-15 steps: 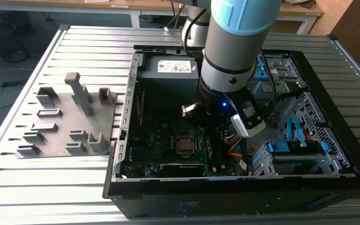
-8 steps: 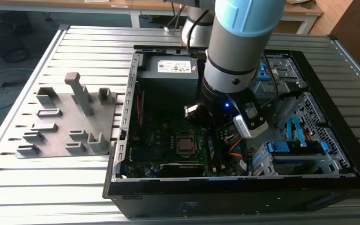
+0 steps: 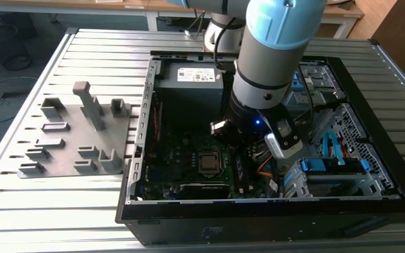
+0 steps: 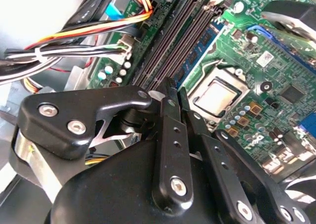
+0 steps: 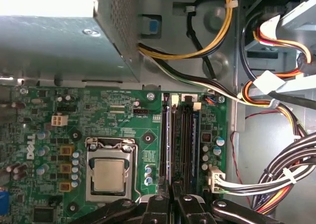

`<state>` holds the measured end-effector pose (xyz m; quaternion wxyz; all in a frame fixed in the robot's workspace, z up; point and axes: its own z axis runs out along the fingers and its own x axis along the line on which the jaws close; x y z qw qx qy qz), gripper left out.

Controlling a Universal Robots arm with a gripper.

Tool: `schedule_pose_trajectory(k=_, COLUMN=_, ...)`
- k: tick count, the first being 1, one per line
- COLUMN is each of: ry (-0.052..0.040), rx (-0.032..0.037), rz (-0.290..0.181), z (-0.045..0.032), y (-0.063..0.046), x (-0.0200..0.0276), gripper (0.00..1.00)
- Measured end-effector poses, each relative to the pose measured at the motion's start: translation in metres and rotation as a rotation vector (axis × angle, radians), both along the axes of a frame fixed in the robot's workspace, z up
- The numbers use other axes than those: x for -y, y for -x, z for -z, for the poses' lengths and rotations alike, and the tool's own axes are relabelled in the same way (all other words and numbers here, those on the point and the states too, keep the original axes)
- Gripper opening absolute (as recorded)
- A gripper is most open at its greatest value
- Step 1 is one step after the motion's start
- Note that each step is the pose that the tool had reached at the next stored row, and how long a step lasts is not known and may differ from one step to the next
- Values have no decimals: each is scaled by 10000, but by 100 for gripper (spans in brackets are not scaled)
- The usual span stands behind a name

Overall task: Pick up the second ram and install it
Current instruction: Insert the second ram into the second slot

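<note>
My gripper (image 4: 176,88) (image 5: 173,190) is down inside the open computer case (image 3: 141,158), over the memory slots beside the processor socket (image 5: 109,174). Its fingers (image 4: 170,115) are shut, with the tips close together. The second ram (image 4: 198,50) (image 5: 167,135), a blue-green stick with black chips, stands in the slot nearest the socket. It runs straight away from my fingertips. The tips sit at its near end, and I cannot tell whether they touch it. In the exterior view the arm's wrist (image 3: 262,105) hides the fingers.
Another stick (image 5: 195,135) stands edge-on in the slot nearest the cables, with empty black slots (image 5: 181,135) between. Bundled wires (image 5: 281,179) crowd that side and the power supply (image 3: 192,79) lies beyond. A grey fixture plate (image 3: 72,137) rests on the table at the exterior view's left.
</note>
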<state>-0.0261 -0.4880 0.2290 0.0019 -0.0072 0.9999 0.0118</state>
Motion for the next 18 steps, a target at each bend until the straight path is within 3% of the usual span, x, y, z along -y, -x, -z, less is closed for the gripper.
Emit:
schedule_pose_trajectory(k=11, ry=84, rx=0, rz=200, z=12, y=-14, x=11, gripper=14)
schedule_pose_trajectory(k=18, ry=99, rx=1, rz=259, z=14, y=-38, x=48, gripper=14)
